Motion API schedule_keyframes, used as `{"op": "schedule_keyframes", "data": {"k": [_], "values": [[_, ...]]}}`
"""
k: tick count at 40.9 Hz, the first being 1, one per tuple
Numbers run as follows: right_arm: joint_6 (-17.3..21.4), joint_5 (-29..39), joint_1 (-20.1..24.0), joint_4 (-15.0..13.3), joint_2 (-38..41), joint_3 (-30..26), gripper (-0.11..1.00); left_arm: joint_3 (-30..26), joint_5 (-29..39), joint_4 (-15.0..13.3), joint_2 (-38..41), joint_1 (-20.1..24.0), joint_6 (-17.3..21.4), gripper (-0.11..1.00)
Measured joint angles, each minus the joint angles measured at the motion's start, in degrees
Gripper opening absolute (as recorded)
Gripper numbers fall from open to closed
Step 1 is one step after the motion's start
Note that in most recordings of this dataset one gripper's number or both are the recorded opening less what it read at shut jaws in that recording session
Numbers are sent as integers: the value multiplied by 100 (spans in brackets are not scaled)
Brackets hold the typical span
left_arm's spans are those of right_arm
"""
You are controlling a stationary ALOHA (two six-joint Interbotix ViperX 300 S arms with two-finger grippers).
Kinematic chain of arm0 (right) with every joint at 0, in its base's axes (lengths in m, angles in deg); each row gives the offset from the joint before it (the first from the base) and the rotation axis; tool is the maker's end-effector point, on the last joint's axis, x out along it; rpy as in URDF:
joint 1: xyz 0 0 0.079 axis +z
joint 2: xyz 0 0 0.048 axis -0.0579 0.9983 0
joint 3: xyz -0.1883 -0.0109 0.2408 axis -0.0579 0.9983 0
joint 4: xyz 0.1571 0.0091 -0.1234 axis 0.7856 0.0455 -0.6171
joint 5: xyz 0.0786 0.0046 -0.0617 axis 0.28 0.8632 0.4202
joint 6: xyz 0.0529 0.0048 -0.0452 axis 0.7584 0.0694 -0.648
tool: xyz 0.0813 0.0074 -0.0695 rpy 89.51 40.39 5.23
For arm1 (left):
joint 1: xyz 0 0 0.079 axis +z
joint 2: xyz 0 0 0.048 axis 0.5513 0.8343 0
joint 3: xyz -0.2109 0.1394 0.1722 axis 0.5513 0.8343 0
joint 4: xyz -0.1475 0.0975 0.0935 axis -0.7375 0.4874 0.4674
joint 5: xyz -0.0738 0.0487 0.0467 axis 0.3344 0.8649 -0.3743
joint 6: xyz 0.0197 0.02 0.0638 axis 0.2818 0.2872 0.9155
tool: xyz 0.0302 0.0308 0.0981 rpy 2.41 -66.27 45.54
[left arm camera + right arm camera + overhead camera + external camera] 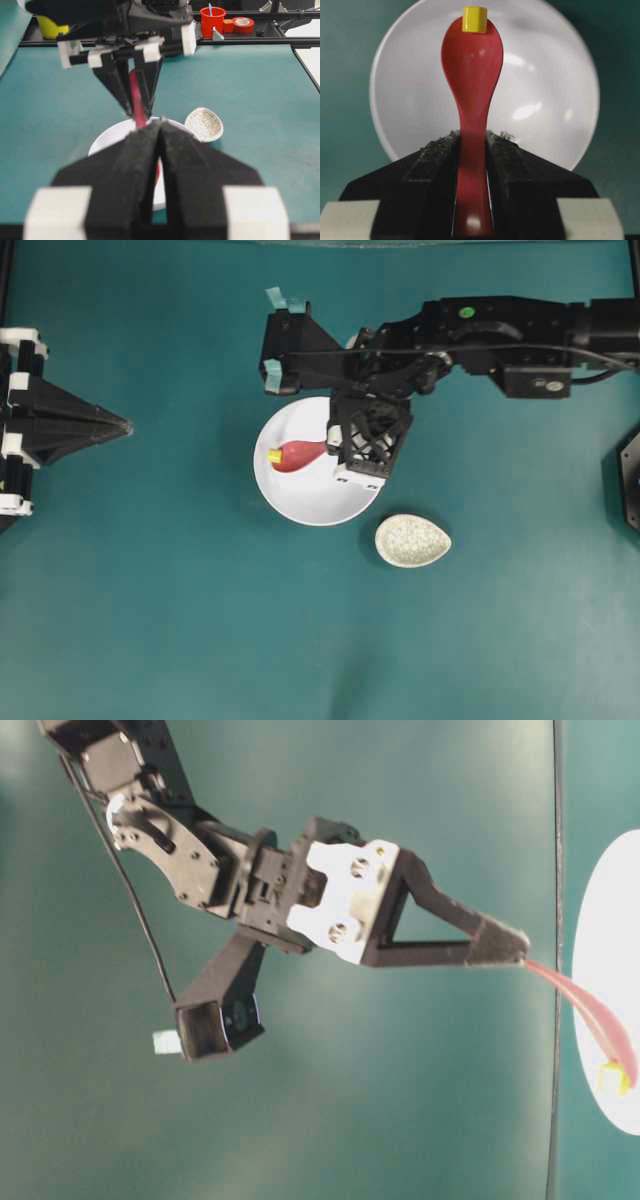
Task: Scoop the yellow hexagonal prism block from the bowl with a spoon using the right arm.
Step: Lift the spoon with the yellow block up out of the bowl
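1. We see the right gripper pinching the spoon by its straight handle – both pads pressed against the handle's sides, scoop pointing away over the bowl.
2. The yellow hexagonal prism block sits at the very tip of the scoop in the right wrist view; from overhead it is at the scoop's left end, inside the bowl's left half. We cannot tell whether it rests on the scoop's lip or just touches it from the bowl floor.
3. The left gripper is parked well to the left of the bowl, fingers pressed together, nothing between them.
4. A speckled spoon rest lies just beside the bowl's lower right rim, untouched.
5. Handling, our judgement: the block looks tiny, light and hard-edged – it will likely slide or roll on the glossy spoon at any tilt, and skid across the smooth bowl if pushed rather than scooped.
6. The spoon looks stiff and slick; the grip on the handle near its end seems right, but a narrow smooth handle could twist between the pads, so it needs firm, square pressure.
7. The bowl is unrestrained and probably shifts if the spoon presses on its wall.
8. Stage, as we judge it: scoop under way, block at the spoon's edge and not yet seated in the scoop.
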Motion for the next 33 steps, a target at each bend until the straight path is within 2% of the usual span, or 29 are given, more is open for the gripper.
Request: {"op": "schedule_keyframes", "data": {"k": [11, 24, 33], "values": [[-9, -712, 26, 0, -536, 501, 23, 0, 0, -9, 0, 0, 0, -1], [-26, -2065, 158, -255, -1415, 1125, 23, 0, 9, 0, -9, 0, 0, -1], [-26, -2619, 246, -369, -1978, 1433, 23, 0, 0, 0, -9, 0, 0, -1]]}}
